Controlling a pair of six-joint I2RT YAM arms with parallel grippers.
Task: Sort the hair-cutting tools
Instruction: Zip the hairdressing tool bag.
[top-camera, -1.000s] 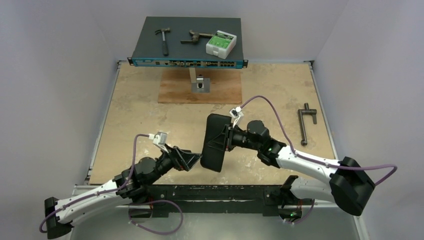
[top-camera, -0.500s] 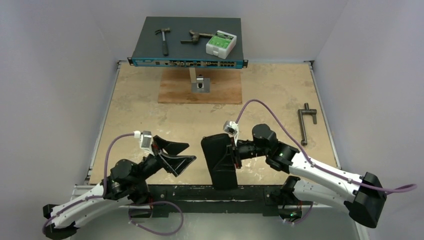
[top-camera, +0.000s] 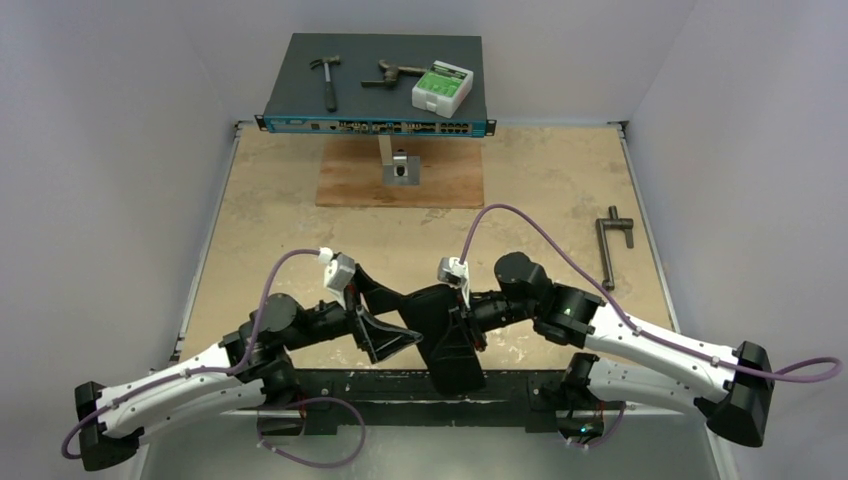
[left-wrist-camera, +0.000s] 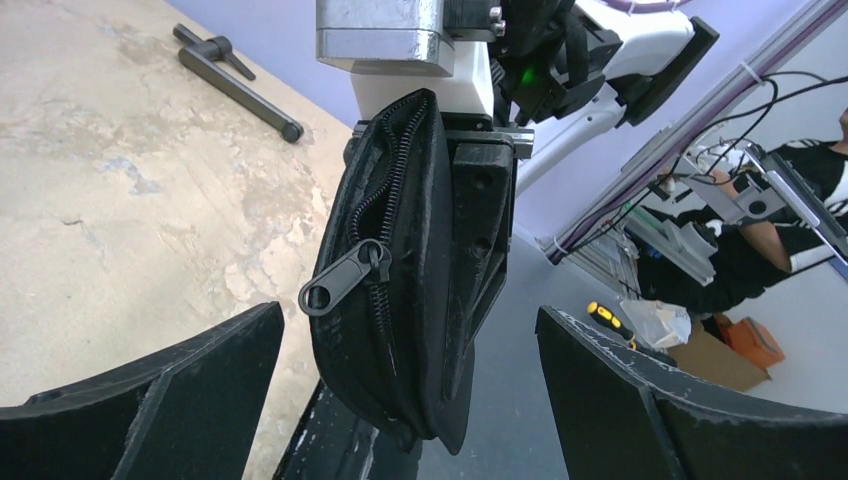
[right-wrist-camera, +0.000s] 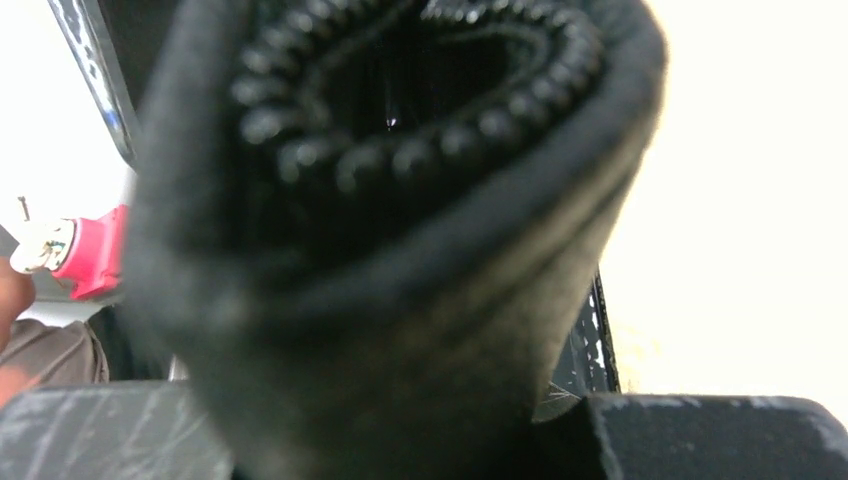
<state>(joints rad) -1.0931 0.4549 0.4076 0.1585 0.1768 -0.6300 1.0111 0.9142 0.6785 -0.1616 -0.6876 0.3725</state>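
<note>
My right gripper (top-camera: 462, 325) is shut on a black zippered pouch (top-camera: 445, 338) and holds it upright above the table's near edge. The pouch fills the right wrist view (right-wrist-camera: 400, 250), its zipper mouth partly open and dark inside. My left gripper (top-camera: 400, 318) is open, with its jaws standing on either side of the pouch's lower end (left-wrist-camera: 400, 300) without touching it. The zipper pull (left-wrist-camera: 340, 280) hangs on the side facing the left wrist camera. The scissors, the hair clip and the comb are not in view.
A grey T-shaped bar (top-camera: 612, 245) lies at the right edge. At the back, a dark network switch (top-camera: 300, 60) carries a hammer (top-camera: 327, 78), a rusty tool (top-camera: 392, 73) and a white-green box (top-camera: 441, 88). A wooden board (top-camera: 350, 180) with a metal bracket (top-camera: 401, 167) lies before it.
The right arm has swung the pouch down toward the near edge. The left gripper, open throughout, has moved right until its jaws stand around the pouch.
</note>
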